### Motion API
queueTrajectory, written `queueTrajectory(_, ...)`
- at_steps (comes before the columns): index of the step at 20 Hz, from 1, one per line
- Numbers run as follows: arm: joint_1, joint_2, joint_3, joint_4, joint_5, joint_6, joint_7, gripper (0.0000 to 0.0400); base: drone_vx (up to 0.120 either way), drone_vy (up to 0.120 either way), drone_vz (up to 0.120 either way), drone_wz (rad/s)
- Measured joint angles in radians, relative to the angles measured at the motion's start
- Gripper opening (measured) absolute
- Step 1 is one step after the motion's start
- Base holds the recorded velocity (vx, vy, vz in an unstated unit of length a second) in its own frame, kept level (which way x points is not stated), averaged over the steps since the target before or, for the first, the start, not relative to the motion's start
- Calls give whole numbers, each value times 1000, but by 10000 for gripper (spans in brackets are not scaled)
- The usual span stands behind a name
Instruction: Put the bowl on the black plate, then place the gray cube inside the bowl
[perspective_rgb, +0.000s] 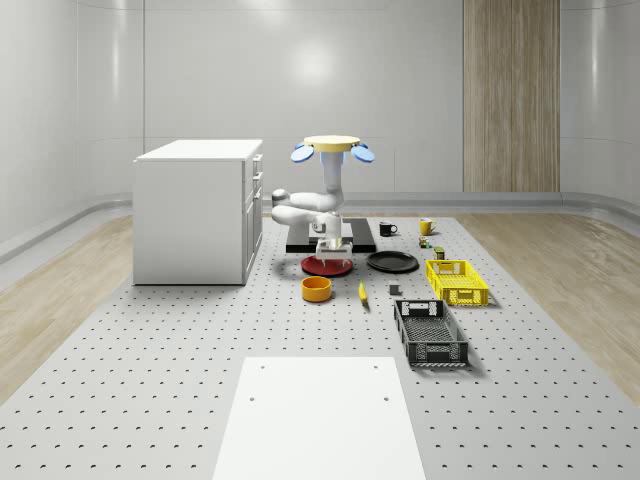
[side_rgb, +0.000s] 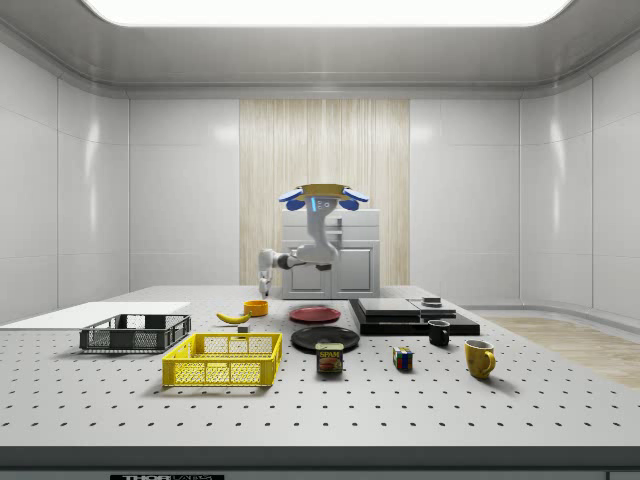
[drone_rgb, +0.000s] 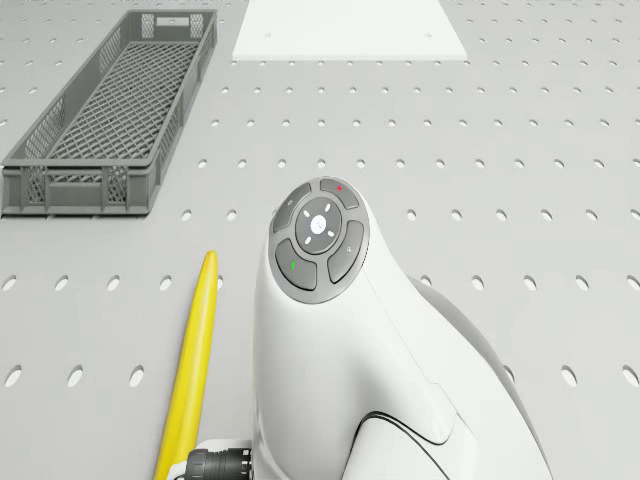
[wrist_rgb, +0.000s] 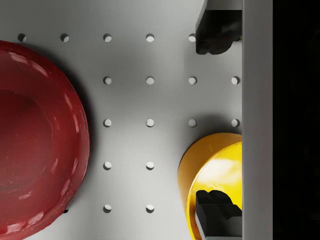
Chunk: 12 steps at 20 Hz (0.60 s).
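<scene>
The orange bowl (perspective_rgb: 316, 288) stands on the table just in front of a red plate (perspective_rgb: 327, 266). In the wrist view the bowl (wrist_rgb: 212, 160) lies partly under one fingertip (wrist_rgb: 215, 210), with the red plate (wrist_rgb: 35, 140) off to the side. The black plate (perspective_rgb: 392, 262) lies to the whole-scene view's right of the red plate. A small gray cube (perspective_rgb: 394, 290) sits beside a banana (perspective_rgb: 362, 291). The drone (perspective_rgb: 332, 147) hovers above the red plate. Its arm reaches down, and my gripper (perspective_rgb: 333, 248) (wrist_rgb: 215, 120) hangs open and empty above the table between the red plate and the bowl.
A white cabinet (perspective_rgb: 195, 210) stands at the whole-scene view's left, a black platform (perspective_rgb: 330, 236) behind the plates. A yellow basket (perspective_rgb: 456, 281) and a dark gray crate (perspective_rgb: 430, 333) lie at the right. Two mugs (perspective_rgb: 425, 226), a can (side_rgb: 329, 357) and a colour cube (side_rgb: 402, 358) are nearby.
</scene>
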Motion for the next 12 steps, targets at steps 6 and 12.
queueTrajectory(6,-2,-8,1,0,3,7,1,400,120,0,0,0)
queueTrajectory(12,-2,-15,2,1,6,14,1,400,73,0,0,0)
